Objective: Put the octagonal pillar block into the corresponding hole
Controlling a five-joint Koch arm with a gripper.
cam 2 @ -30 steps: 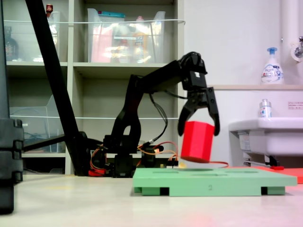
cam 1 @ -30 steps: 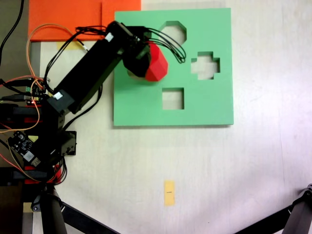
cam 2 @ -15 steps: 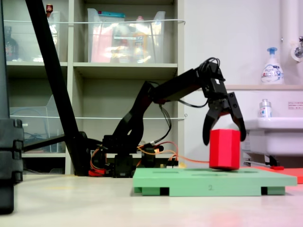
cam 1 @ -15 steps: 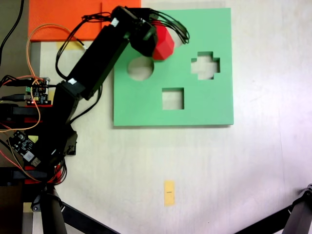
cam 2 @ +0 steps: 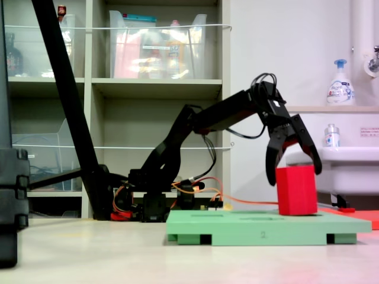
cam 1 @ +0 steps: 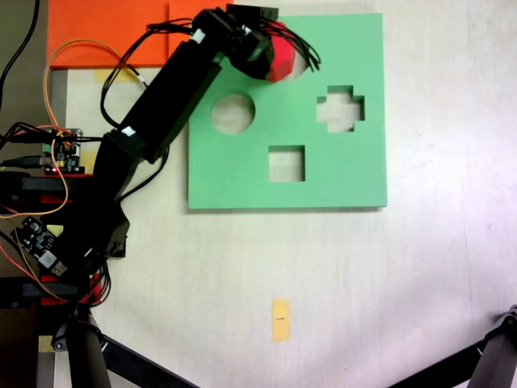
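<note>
The red octagonal pillar block (cam 1: 280, 61) (cam 2: 296, 190) stands over the eight-sided hole at the far edge of the green board (cam 1: 339, 182) (cam 2: 260, 228). The block and gripper cover almost all of that hole. My gripper (cam 1: 271, 50) (cam 2: 294, 173) is shut on the block's upper part, one finger on each side. In the second exterior view the block's bottom sits at the level of the board's top surface and the block leans slightly. I cannot tell whether it has entered the hole.
The board also has a round cutout (cam 1: 233, 113), a cross cutout (cam 1: 339, 108) and a square cutout (cam 1: 286, 163). An orange sheet (cam 1: 105, 32) lies beyond the board. Circuit boards and cables (cam 1: 48, 162) crowd the arm's base. A small yellow tag (cam 1: 279, 319) lies on the table.
The arm carried the red block from above the round cutout to the eight-sided cutout, then lowered it until its bottom reached the board's surface. The round cutout is now uncovered.
</note>
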